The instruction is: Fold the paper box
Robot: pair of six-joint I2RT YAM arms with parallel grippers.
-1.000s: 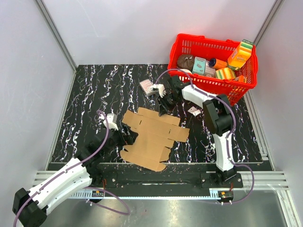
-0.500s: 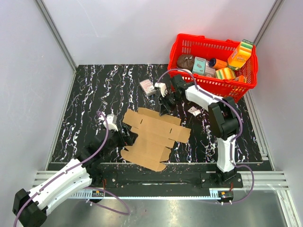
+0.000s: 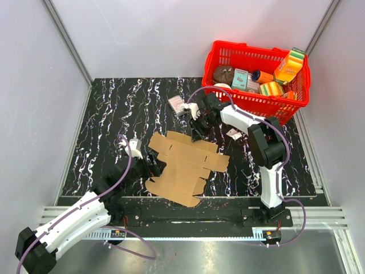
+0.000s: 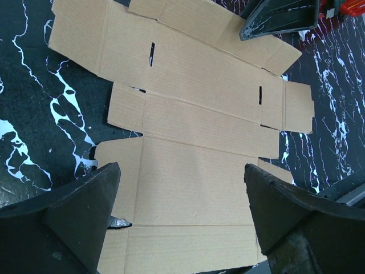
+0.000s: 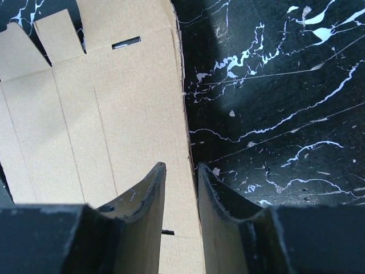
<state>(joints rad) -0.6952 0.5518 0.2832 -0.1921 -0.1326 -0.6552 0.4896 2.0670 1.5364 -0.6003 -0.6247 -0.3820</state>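
Right gripper (image 5: 179, 170) is nearly closed, just a slim gap between the fingers. Its tips are down at the far edge of the paper box (image 3: 185, 165), and nothing looks pinched. Left gripper (image 4: 181, 177) is spread wide over the near-left part of the sheet and isn't holding anything either. Box is a flat die-cut sheet lying on the black marbled table (image 3: 114, 114), well apart from the red basket (image 3: 279, 105).
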